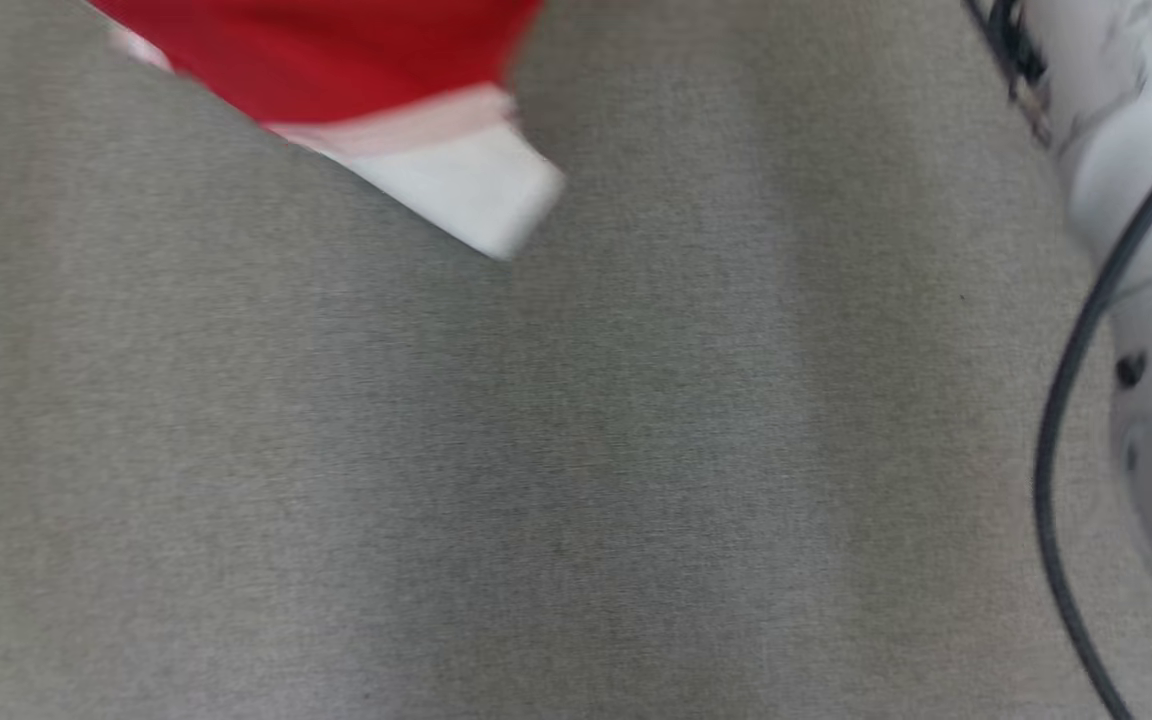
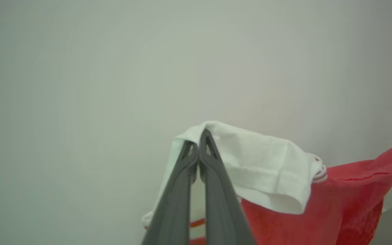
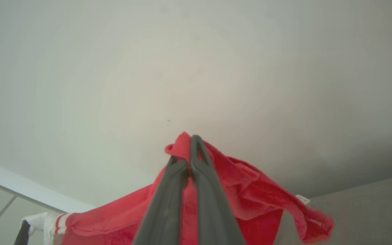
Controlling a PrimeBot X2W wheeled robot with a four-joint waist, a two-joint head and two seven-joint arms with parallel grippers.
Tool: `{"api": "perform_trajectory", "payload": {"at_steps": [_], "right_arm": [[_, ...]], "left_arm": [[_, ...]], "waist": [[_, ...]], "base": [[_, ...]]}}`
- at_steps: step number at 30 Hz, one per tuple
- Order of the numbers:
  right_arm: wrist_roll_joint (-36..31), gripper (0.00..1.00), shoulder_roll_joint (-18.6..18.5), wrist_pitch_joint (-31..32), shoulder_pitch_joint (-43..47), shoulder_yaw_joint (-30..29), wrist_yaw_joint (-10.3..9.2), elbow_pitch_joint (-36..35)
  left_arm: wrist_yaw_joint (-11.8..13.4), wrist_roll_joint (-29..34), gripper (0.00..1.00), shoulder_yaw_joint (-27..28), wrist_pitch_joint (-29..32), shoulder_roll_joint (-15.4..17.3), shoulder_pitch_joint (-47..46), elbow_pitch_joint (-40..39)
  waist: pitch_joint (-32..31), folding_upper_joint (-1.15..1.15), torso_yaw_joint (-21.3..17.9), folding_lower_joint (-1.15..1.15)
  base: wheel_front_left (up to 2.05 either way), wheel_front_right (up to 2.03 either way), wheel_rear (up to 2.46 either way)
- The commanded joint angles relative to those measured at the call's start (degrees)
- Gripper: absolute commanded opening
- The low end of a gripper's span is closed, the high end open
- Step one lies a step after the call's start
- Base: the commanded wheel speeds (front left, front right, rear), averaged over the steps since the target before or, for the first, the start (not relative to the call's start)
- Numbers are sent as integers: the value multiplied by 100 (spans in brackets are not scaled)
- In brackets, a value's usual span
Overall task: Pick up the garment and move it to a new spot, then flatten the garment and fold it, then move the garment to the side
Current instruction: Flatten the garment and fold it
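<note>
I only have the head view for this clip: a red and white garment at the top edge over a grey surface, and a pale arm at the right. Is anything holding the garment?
Observer: Yes. In the left wrist view the left gripper is shut on the white sleeve of the garment.
Operator: And the other arm?
Observer: The right wrist view shows the right gripper shut on a bunched red part of it.
Operator: Is the cloth lying flat anywhere?
Observer: Not in the wrist views. There it hangs lifted in front of a pale wall, red cloth stretching sideways from each gripper.
</note>
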Motion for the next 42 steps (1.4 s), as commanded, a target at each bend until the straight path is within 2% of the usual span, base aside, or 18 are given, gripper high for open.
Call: {"api": "perform_trajectory", "payload": {"at_steps": [1, 6, 13, 21, 27, 34, 38, 42], "right_arm": [[-18, 0, 28, -76, -192, -27, 2, 107], [-295, 0, 134, -491, -996, -64, 2, 919], [-587, 0, 66, -1135, -1654, -103, 2, 1292], [-635, 0, 73, -855, -1345, 2, 2, 1349], [-470, 0, 105, -654, -855, 79, 2, 1149], [32, 0, -60, -480, 678, 237, 2, 164], [459, 0, -276, -388, 1914, 337, 2, -655], [958, 0, -478, -312, 3155, 331, 2, -1482]], "left_arm": [[4, -82, 0, -31, 16, -18, -178, 45], [4, 81, 0, -237, -65, -174, -1045, 532], [4, 2, 0, -530, -326, -557, -1851, 1006], [4, -341, 0, -702, -691, -385, -1554, 1171], [4, -699, 0, -718, -993, -128, -892, 945], [53, -1141, 0, -493, -1220, 247, 810, 93], [311, -1421, 0, -139, -1258, 358, 2043, -731], [756, -1503, 0, 304, -1270, 454, 3388, -1826]], "waist": [[60, -2, -110, -2], [-6, -2, -283, -2], [99, -2, -437, -2], [465, -2, -512, -2], [404, -2, -484, -2], [-151, -2, -443, -2], [-499, -2, -431, -2], [-754, -2, -459, -2]], "base": [[0, 0, 0], [0, 0, 0], [0, 0, 0], [0, 0, 0], [0, 0, 0], [0, 0, 0], [0, 0, 0], [0, 0, 0]]}}
